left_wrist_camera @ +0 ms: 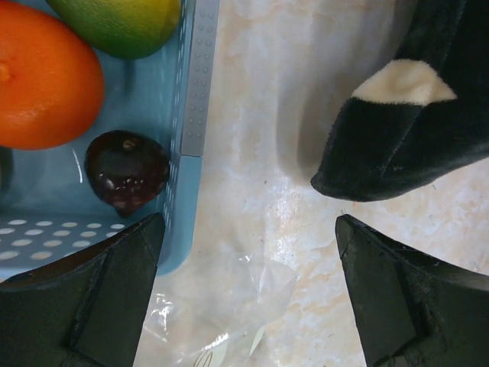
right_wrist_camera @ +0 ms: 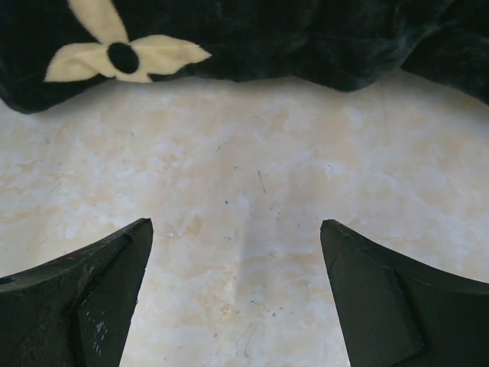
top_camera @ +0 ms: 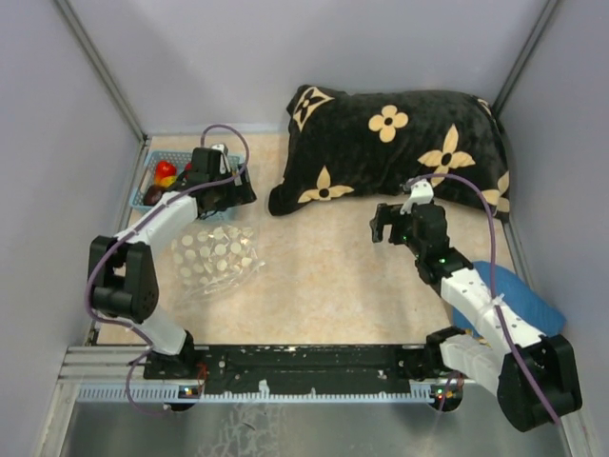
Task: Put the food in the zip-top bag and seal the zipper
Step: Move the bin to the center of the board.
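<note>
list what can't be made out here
- Light blue plastic basket, top view: left arm covers most; toy foods uncountable.
- Clear white-dotted plastic bag: zipper too thin to see in top view; bottom edge crops it in left wrist view.
- Flat blue object, top view: right arm covers part, unidentifiable.

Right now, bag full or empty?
Empty. The bag lies flat with only white dots showing through; the fruit sits in the blue basket.
</note>
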{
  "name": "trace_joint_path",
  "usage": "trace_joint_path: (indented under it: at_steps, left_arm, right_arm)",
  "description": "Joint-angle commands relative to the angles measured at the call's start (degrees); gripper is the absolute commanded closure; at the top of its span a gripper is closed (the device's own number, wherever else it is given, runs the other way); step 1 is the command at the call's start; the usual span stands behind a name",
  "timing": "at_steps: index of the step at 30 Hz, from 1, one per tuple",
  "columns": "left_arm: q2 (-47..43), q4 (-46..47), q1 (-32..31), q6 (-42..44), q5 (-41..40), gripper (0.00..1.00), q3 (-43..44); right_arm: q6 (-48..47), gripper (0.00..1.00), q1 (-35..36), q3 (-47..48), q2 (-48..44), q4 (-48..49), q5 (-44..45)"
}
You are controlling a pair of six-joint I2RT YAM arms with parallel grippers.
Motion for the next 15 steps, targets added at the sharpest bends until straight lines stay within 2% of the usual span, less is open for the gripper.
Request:
trace_joint_path:
  at_steps: [1, 8, 15]
  left_arm:
    - [3.38, 1.51, 0.20, -2.15, 2.79, 0.02, 1.01]
    - [3.23, 3.06, -1.11, -4.59, 8.56, 0.07, -2.56]
    - [-0.21, 6.58, -7.58, -7.93, 12.61, 0.07, -6.98]
  right_arm:
    - [0.81, 0.08, 3.97, 0.36, -2.97, 5.71, 0.58]
    - [1.08, 0.07, 5.33, -1.87, -5.41, 7.26, 1.58]
    - [1.53, 0.07, 5.42, -2.93, -5.62, 7.76, 1.15]
